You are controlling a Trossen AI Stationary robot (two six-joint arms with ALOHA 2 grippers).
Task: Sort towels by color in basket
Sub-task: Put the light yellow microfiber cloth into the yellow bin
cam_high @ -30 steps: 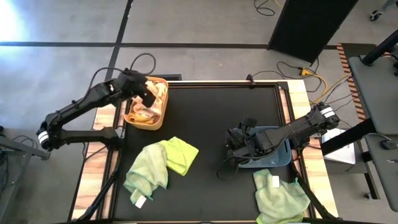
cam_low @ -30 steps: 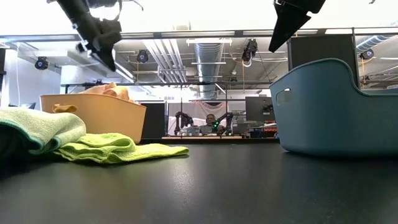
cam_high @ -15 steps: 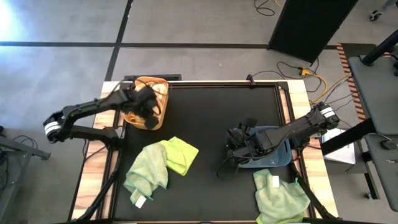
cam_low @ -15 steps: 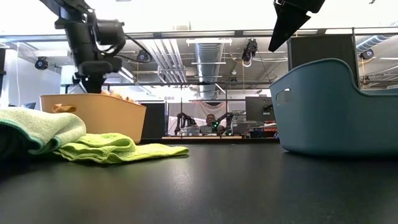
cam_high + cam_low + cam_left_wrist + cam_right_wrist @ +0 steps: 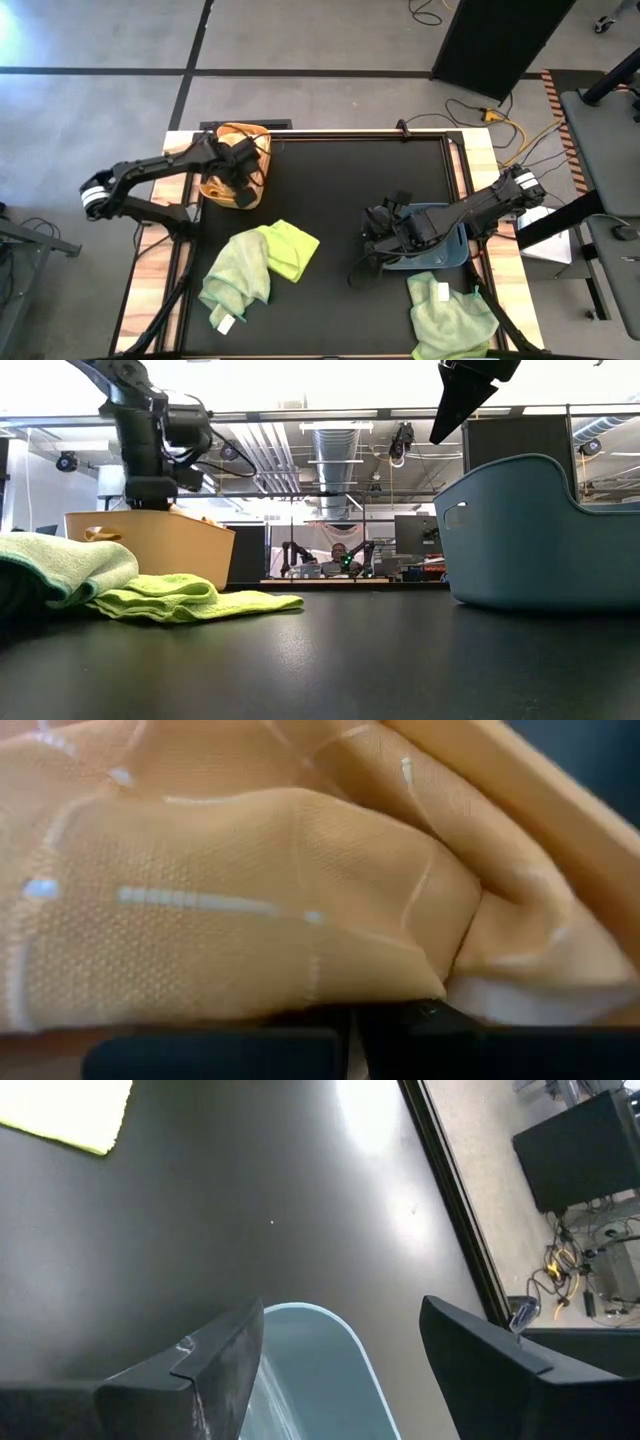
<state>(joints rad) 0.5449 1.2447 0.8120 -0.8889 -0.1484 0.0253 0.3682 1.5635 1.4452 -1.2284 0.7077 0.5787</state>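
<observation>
The left end effector is down inside the orange basket, against orange towels; whether its fingers pinch cloth I cannot tell. The right end effector, fingers spread, hovers above the blue basket. Green towels lie on the table.

A black table with pale wooden side strips fills the middle of the overhead view. It stands on a grey concrete floor crossed by dark lines. At one o'clock from the table stands a tall black cabinet. Yellow and black cables trail on the floor near the table's two o'clock corner. From table height, the room beyond shows ceiling ducts and a person seated far off among equipment, at twelve o'clock.
</observation>
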